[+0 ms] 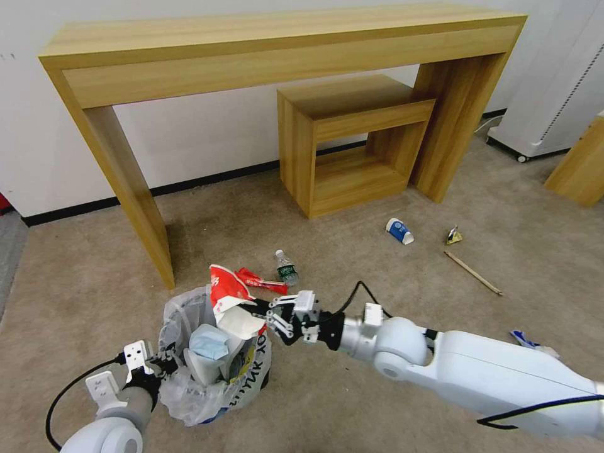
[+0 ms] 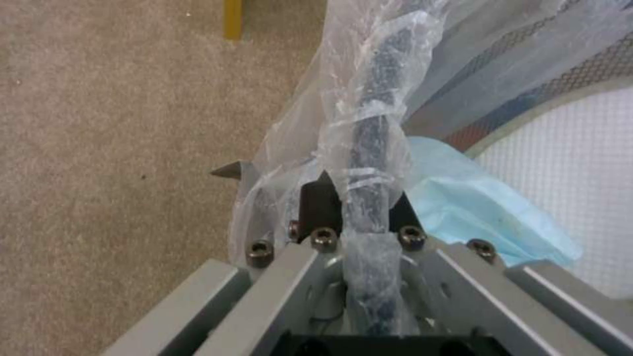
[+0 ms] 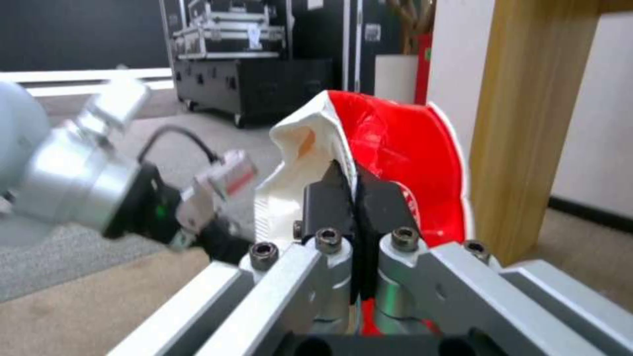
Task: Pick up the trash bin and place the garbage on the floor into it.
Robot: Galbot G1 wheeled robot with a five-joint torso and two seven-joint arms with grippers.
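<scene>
Head view: right hand [image 1: 272,313] reaching in level, pinching red-and-white wrapper [image 1: 228,297] over trash bin [image 1: 207,371], left hand [image 1: 165,365] clamped on its bagged rim.

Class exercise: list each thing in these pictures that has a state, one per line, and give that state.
Trash bin: upright, nearly full, rim gripped.
Left pincer: shut on bin rim.
Right pincer: shut on red-and-white carton.
Blue mask: inside bin.
Bottle: lying on floor.
Paper cup: tipped over.

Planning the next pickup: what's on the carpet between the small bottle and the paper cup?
Bare beige carpet in the head view; nothing lies between the small bottle and the blue-white paper cup.
</scene>
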